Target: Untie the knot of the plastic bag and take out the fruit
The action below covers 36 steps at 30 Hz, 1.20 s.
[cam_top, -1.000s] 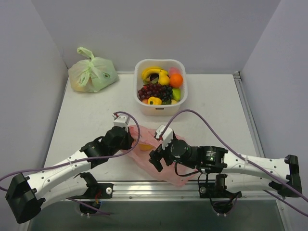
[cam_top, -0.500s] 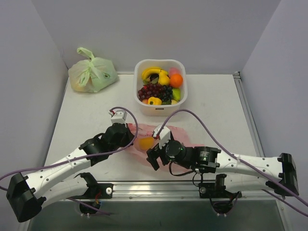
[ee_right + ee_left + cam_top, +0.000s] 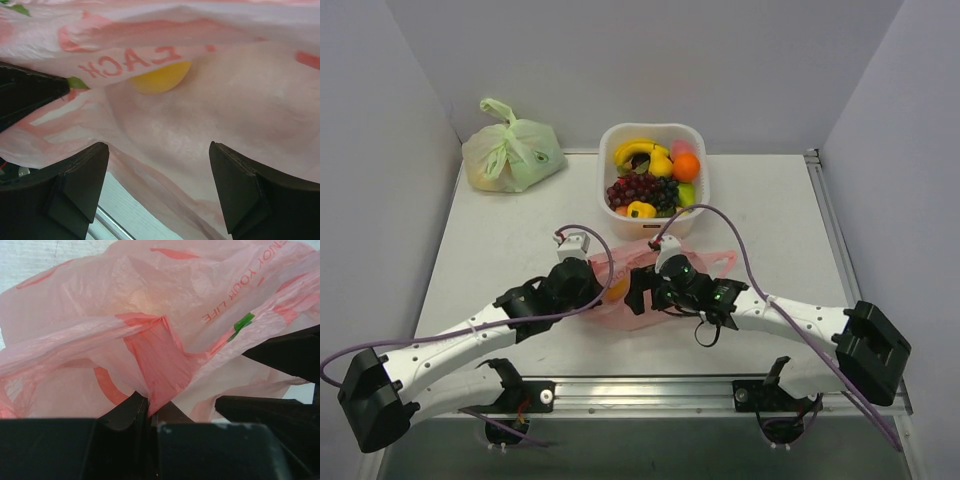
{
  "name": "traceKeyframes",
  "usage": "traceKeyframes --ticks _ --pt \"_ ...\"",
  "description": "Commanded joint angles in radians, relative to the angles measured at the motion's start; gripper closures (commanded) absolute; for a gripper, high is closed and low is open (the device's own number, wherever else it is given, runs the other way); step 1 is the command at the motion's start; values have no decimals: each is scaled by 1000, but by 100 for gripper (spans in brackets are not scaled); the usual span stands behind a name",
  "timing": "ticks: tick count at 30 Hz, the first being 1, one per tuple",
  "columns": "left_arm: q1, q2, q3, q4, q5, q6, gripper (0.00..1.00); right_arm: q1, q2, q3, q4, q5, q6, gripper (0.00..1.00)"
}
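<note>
The pink plastic bag (image 3: 660, 275) lies crumpled in the middle of the table between my two grippers. My left gripper (image 3: 598, 290) is shut on a fold of the bag's film (image 3: 160, 365), jaws pinched together at the bottom of the left wrist view (image 3: 147, 410). My right gripper (image 3: 638, 292) is open, its fingers spread on either side of the bag's bulge (image 3: 210, 115) well above the table, gripping nothing (image 3: 159, 185). A yellow-orange fruit (image 3: 160, 77) shows through the film, also in the top view (image 3: 616, 291). One handle loop (image 3: 723, 262) trails right. No tied knot shows.
A white basket (image 3: 605, 190) full of fruit stands just behind the bag. A tied pale green bag (image 3: 512, 152) sits at the back left. The metal rail of the table's near edge (image 3: 650, 385) runs below the arms.
My right arm has swung from the near edge toward the table's middle, and the pink bag has shifted with it toward the basket. My left gripper stays shut on the film.
</note>
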Motion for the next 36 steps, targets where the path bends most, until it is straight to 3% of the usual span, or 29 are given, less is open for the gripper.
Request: traceKeyframes --ticks 1,10,14,17,21,25,36 --pt "-20 41 7 -5 3 -5 100 -3 55 53 148 -123 38 17" --pt "-49 84 28 -55 -72 14 100 -41 -32 -24 291 -191 115 15" --pt "-75 81 63 -89 -121 3 100 -46 -25 -10 234 -116 95 16" --pt "-101 58 96 -121 -193 1 100 -46 6 -54 283 -122 98 19" --pt "-135 41 219 -166 -285 14 100 -44 21 -157 436 -139 107 21" --pt "-274 105 353 -167 -398 90 100 -47 -15 -254 502 -108 96 20" --pt "-267 130 185 -195 -261 -78 100 -43 -77 -233 354 41 35 4"
